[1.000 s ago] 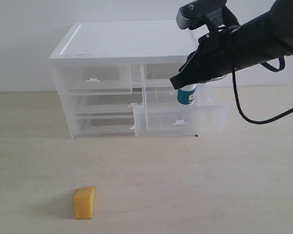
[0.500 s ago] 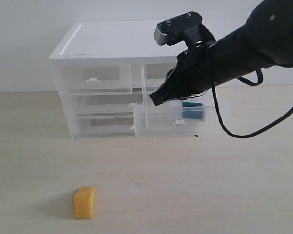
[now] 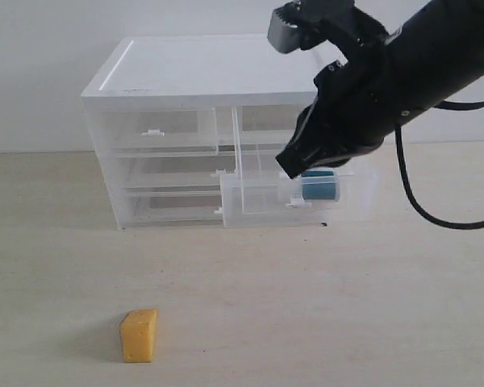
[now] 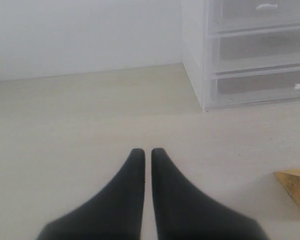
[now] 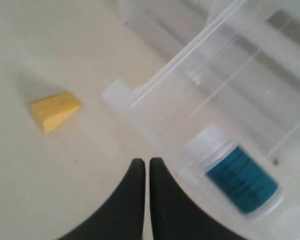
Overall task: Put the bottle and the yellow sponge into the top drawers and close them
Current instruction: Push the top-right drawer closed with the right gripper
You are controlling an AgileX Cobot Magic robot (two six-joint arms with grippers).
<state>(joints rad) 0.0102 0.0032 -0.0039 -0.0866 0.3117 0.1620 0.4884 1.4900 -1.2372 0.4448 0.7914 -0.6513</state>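
Change: the right gripper (image 3: 290, 165) is sitting further right than half a second ago, just above the bottle (image 3: 319, 187), which was upright at its tips a second ago.
Bottle: it is lying on its side inside the pulled-out right top drawer (image 3: 262, 201), as it was half a second ago, with its cap pointing toward the drawer's left end.
Yellow sponge (image 3: 138, 335): it is sitting in the same spot on the worktop (image 3: 323, 314), well in front of the cabinet (image 3: 202, 72).
Right gripper state: its dark tapered fingers are pressing together, holding nothing.
Left gripper (image 4: 144, 151): its fingers are likewise resting together and empty, hovering over bare worktop near the sponge.
Materials: the drawers are showing as clear, thin-walled plastic boxes with small white handles; the left top drawer (image 3: 153, 131) is sitting pushed in.
Shapes: the bottle is showing a squat teal body and a wide white cap; the sponge is showing as a matte orange-yellow foam wedge.
Surface: the worktop is showing a pale, faint wood grain.
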